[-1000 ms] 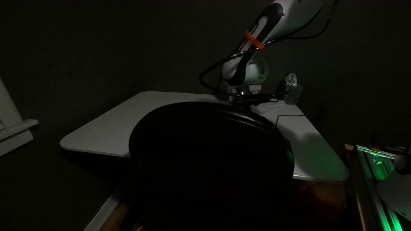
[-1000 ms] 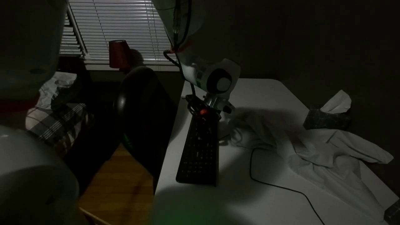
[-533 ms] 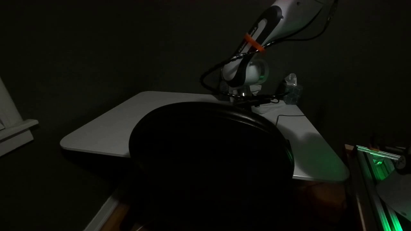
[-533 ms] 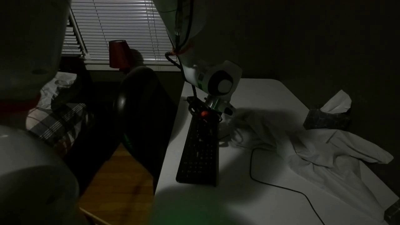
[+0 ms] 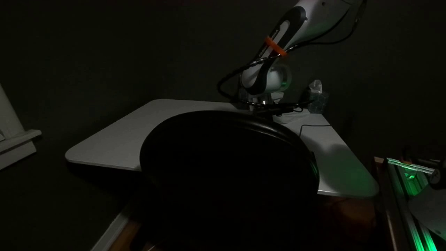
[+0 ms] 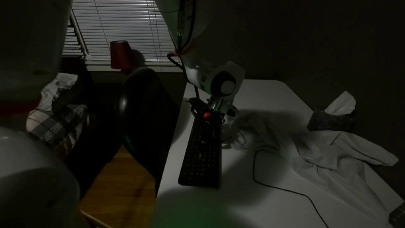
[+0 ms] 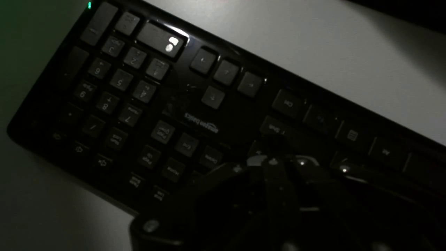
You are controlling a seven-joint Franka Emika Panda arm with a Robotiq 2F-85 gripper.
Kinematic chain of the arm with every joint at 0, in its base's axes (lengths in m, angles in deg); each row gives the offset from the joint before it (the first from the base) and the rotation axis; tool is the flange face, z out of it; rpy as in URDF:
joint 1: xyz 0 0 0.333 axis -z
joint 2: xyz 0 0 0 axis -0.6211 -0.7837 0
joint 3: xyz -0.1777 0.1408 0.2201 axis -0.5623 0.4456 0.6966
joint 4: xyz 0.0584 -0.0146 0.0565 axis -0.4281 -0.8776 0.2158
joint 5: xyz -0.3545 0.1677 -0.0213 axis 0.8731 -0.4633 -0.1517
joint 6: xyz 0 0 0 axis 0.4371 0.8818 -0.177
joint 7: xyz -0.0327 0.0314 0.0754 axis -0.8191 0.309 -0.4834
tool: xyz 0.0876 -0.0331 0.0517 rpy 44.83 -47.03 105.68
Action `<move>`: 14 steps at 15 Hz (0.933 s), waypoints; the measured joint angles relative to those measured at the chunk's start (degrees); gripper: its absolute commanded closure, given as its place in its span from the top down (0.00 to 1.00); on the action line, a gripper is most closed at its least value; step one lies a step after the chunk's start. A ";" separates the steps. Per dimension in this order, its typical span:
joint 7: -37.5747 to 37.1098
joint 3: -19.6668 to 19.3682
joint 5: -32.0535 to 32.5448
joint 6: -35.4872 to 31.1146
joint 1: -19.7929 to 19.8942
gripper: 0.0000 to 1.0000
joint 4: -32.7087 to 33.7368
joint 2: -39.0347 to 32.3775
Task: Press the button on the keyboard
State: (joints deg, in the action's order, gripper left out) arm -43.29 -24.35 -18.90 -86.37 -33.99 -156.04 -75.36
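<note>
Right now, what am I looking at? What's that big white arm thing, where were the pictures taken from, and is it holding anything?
That's a robot arm stretched over a table. Two pictures come from cameras outside it; the close one comes from a camera on its wrist. On the table lie a black keyboard, a crumpled cloth and a thin cable. Its pinching gripper looks shut over the keyboard. I see nothing held, but it's too dark to tell whether it's pressing anything.

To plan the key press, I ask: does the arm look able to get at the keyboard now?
Likely yes: the wrist view shows the end effector over the keyboard, with nothing visible between them. Whether they touch is unclear.
</note>
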 measured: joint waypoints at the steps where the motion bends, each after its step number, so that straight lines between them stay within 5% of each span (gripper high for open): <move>1: -0.01 0.00 0.00 0.01 0.00 0.00 0.01 0.00; 7: 0.85 0.42 -0.18 0.26 0.04 0.00 0.00 1.18; 8: 1.21 0.58 -0.18 0.25 -0.03 0.26 -0.30 2.60; 10: 2.31 0.54 1.49 0.15 -0.57 0.32 -1.70 7.09; 14: 1.71 0.44 12.93 0.47 -3.15 0.62 -6.47 20.01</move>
State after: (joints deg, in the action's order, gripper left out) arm -41.59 -23.91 -5.96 -85.90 -37.15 -162.52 -55.35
